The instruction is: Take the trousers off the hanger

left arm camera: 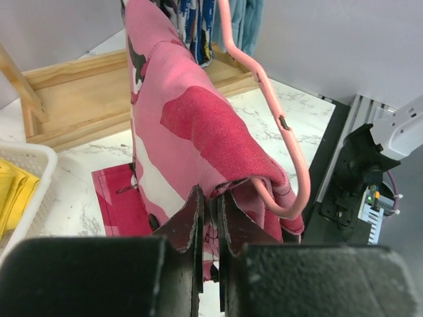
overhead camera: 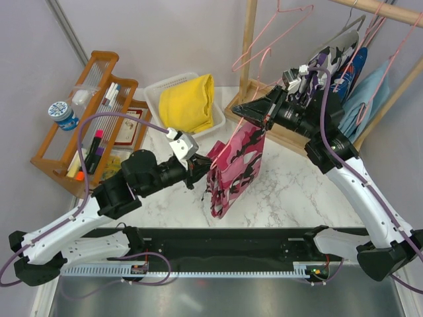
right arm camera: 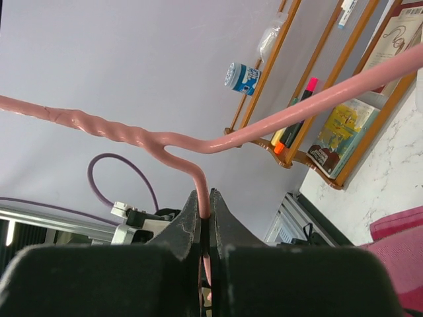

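I log right jaws clamped on the hanger (right arm camera: 168, 139) wire, holding it over the counter (overhead camera: 284, 191), left jaws pinched shut on the pink camo trousers (overhead camera: 234, 165) draped across its lower bar, and the yellow trousers (overhead camera: 188, 102) lying in the basket (overhead camera: 158, 84).

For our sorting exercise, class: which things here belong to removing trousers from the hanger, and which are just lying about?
Job: pink camouflage trousers, pink hanger, left gripper shut on the trousers, right gripper shut on the hanger, yellow trousers in the white basket.
Lying about: wooden rack, blue-and-white tub, light blue garment, spare hangers.
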{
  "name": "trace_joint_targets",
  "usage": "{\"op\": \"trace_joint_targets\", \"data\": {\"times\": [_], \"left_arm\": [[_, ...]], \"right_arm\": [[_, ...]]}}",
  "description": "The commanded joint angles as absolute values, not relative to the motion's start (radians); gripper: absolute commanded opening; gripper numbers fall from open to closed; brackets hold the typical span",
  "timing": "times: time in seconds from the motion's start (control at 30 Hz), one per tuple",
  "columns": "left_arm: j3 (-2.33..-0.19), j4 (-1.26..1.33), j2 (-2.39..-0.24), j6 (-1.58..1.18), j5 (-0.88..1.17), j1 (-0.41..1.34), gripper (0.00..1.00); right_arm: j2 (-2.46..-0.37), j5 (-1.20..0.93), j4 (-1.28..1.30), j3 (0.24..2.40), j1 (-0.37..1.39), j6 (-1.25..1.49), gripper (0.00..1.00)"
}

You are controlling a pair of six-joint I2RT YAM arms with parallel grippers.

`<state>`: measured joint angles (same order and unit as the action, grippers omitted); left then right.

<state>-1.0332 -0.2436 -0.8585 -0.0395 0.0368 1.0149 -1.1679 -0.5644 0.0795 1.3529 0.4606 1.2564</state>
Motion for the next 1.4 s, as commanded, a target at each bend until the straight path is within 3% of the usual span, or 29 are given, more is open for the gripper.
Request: {"op": "trace_joint_targets", "data": {"times": [0.0, 0.47, 1.37], "left_arm": [[-1.081, -0.207, -0.830, -0.040, -0.096, 1.012, 0.02], [-1.198, -0.124, -0.781, 0.051, -0.313, 1.014, 0.02], [-1.713, -0.020, -1.097, 0.471, -0.370, 1.012, 0.02]], "right_arm": [[-1.088, -0.580, -0.045, 1.338, 0.466, 1.332, 0.00], [-0.989, -0.554, -0.003, 1.187, 0.465, 1.298, 0.00], [-0.885, -0.604, 0.112, 0.953, 0.463, 1.210, 0.00]]}}
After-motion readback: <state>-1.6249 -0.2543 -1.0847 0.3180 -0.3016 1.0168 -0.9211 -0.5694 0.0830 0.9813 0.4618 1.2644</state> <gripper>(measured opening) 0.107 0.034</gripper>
